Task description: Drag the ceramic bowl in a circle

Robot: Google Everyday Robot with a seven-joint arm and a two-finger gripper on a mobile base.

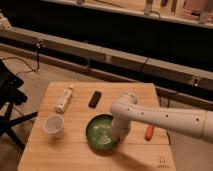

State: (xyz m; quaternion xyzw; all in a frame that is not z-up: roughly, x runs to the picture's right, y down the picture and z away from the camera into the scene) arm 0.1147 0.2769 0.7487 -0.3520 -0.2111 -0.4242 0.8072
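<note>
The ceramic bowl (102, 132), round, shallow and glossy green with pale swirls inside, sits on the wooden table (75, 155) near its front middle. My white arm reaches in from the right. My gripper (121, 131) is at the bowl's right rim, pointing down and touching or nearly touching it. The gripper's end is hidden behind the wrist and the bowl's edge.
A small white cup (53, 126) stands left of the bowl. A pale bottle (64, 99) lies at the back left. A black bar-shaped object (94, 98) lies behind the bowl. An orange carrot-like item (149, 132) lies right of the gripper. A dark chair (10, 100) stands at the left.
</note>
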